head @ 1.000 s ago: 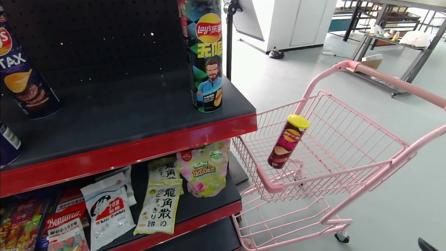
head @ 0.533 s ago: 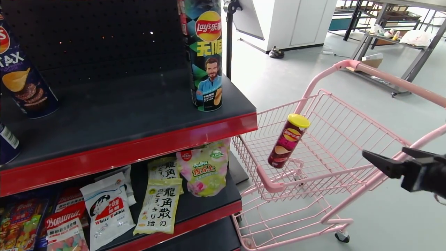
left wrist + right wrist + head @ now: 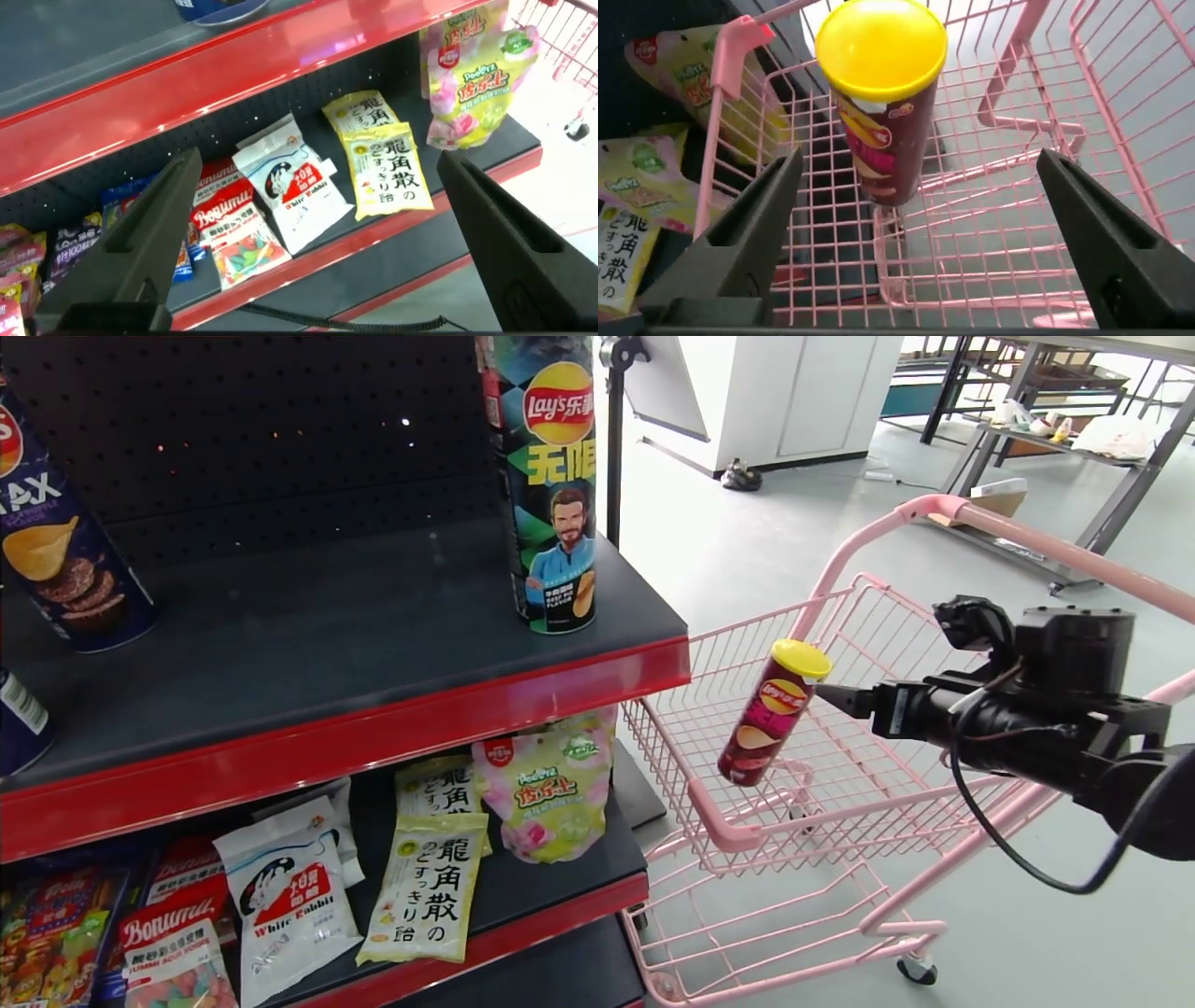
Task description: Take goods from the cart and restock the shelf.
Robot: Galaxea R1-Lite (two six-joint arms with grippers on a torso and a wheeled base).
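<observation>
Shelf [image 3: 373, 644]: top board w/ bare room, well off to one side of the R jaws, prob. the drop spot. Cart [image 3: 728, 835] basket lies under & ahead of them. L gripper [image 3: 318, 163] hangs before the lower tier's snack bags [image 3: 383, 168], jaws spread wide w/ nothing btwn; parked clear, I'd say. R gripper [image 3: 829, 695] is spread wide too, prob. to straddle the can [image 3: 882, 140], centred just ahead of its tips, not gripped yet. Can leans tilted in the cart's front corner, so its upper end faces the jaws. Maroon tube, yellow lid [image 3: 881, 47], looks rigid.
</observation>
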